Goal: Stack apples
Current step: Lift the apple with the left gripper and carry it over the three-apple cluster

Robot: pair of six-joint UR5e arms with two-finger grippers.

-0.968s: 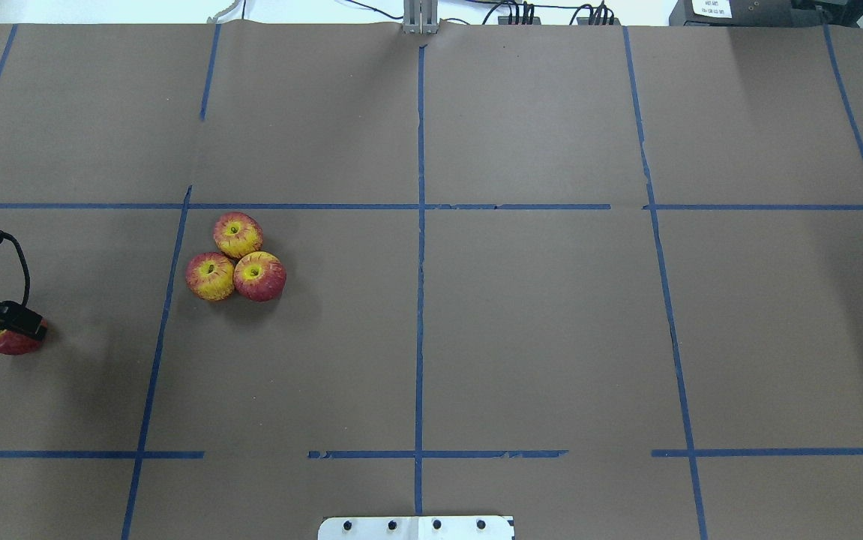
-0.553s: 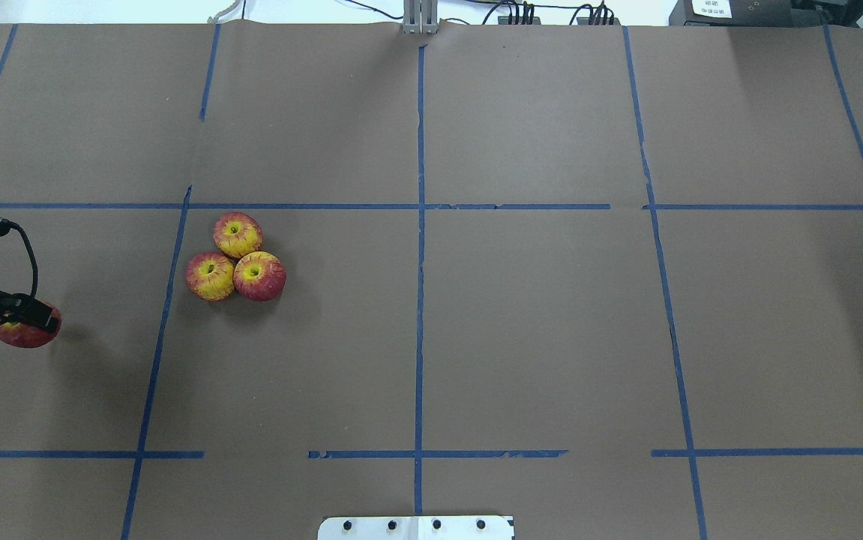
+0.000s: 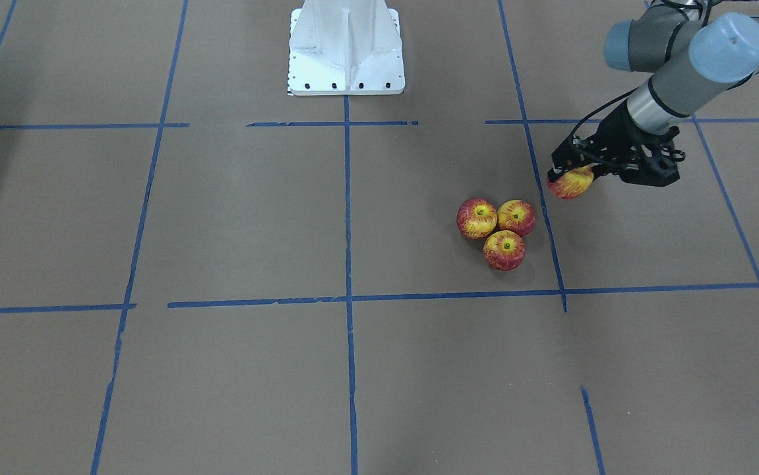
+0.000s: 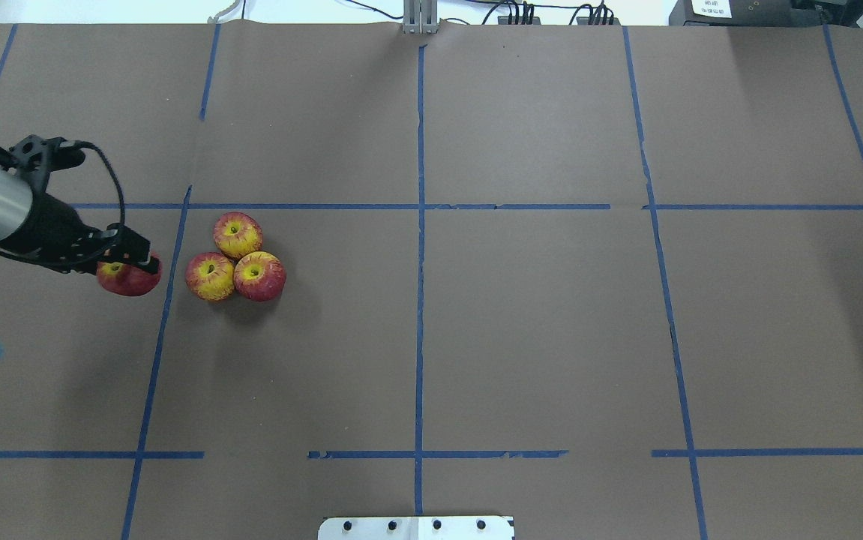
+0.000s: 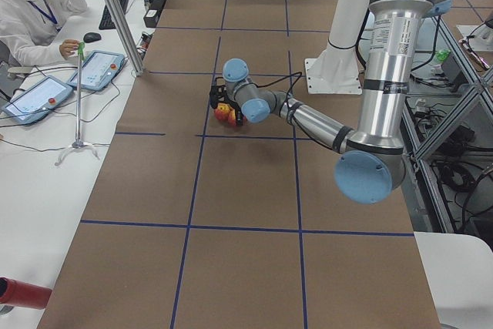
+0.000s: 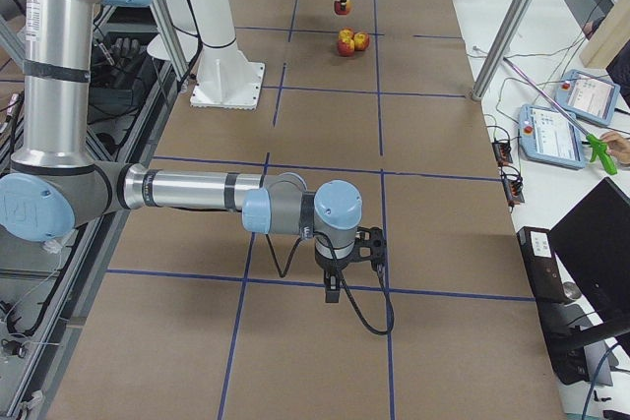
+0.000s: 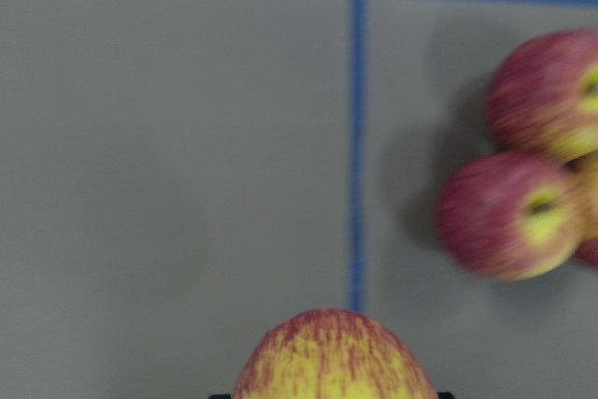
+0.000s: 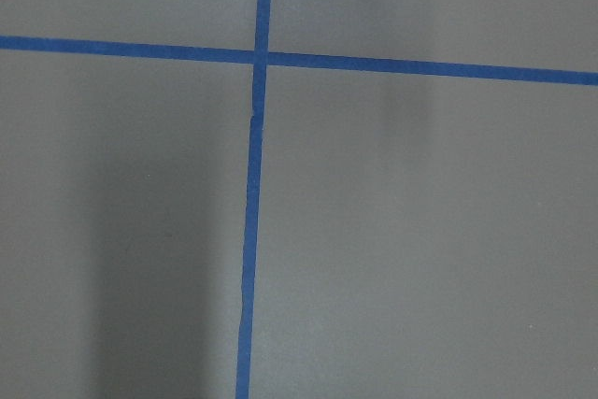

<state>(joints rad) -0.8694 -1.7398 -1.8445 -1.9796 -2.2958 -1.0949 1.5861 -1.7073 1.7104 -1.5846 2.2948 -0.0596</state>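
Three red and yellow apples [image 4: 234, 234] [image 4: 210, 276] [image 4: 259, 276] sit touching in a triangle on the brown table, stem hollows up; they also show in the front view [image 3: 504, 250]. My left gripper [image 4: 131, 268] is shut on a fourth apple [image 4: 128, 278] and holds it above the table, just left of the cluster, apart from it. The held apple also shows in the front view [image 3: 570, 183] and at the bottom of the left wrist view [image 7: 332, 357]. My right gripper [image 6: 335, 287] shows only in the exterior right view, far from the apples; it is open.
Blue tape lines [image 4: 420, 247] grid the table. The white robot base [image 3: 346, 46] stands at the robot's table edge. An operator [image 5: 31, 5] sits at a side desk with tablets [image 5: 96, 69], and a metal pole [image 5: 115, 13] rises at the middle of the table's far edge.
My left gripper has carried the held apple right and farther from the robot, from the top view's left edge to just beside the three-apple cluster. The cluster has not moved.
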